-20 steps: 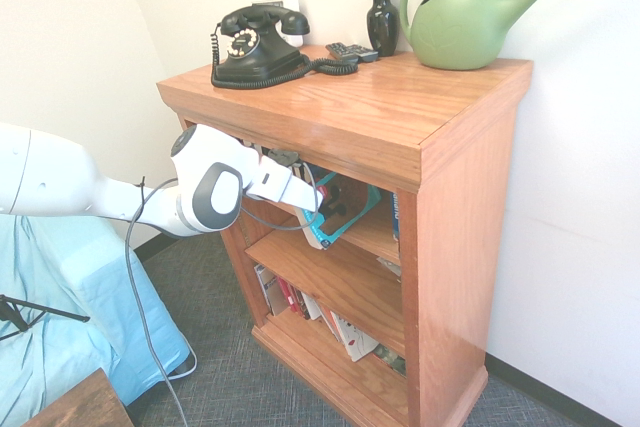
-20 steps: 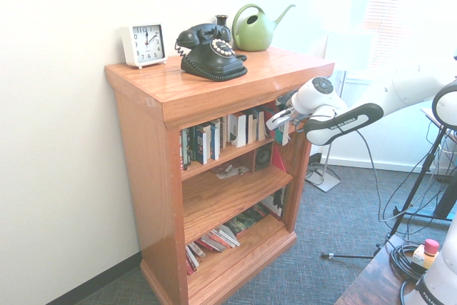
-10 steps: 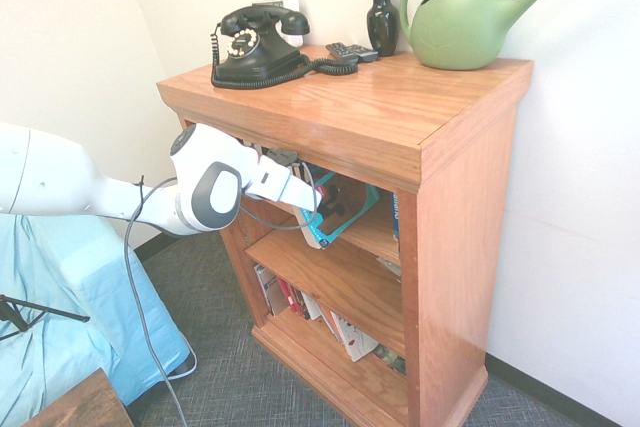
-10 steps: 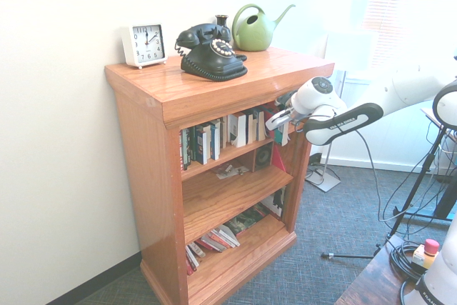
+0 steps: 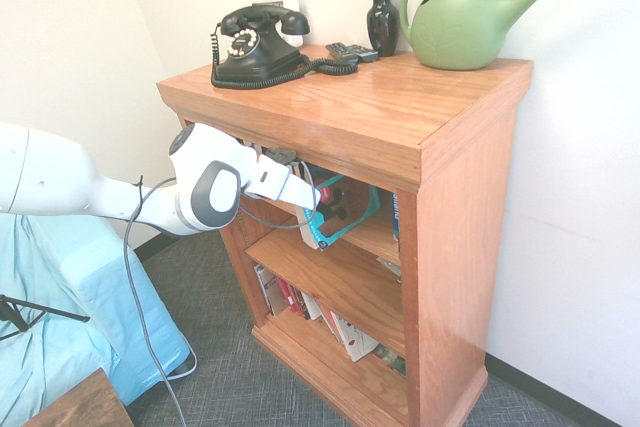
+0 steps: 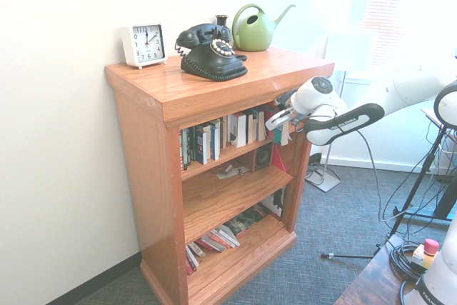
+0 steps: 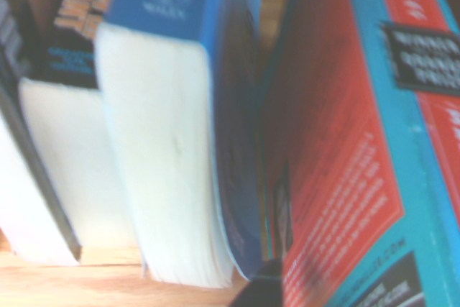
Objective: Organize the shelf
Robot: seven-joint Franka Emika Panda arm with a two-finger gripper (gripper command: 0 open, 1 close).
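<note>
Reaching into the top tier of the shelf (image 5: 440, 137) against the wall, the gripper (image 5: 312, 217) seems to be busy at a red-and-teal book (image 5: 345, 209), still tilted. Next it needs standing upright beside the blue book (image 7: 180, 106), I reckon.

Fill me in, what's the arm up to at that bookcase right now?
The white arm has its gripper at the open front of the shelf's top tier, against a red-and-teal book that tilts out of the row. The wrist view shows that book leaning beside a blue-spined one and other upright books. I can't tell whether the fingers are closed on it. The lower tiers hold scattered, lying books, so the tidying looks unfinished. A black telephone, vase and green watering can sit on top.
</note>
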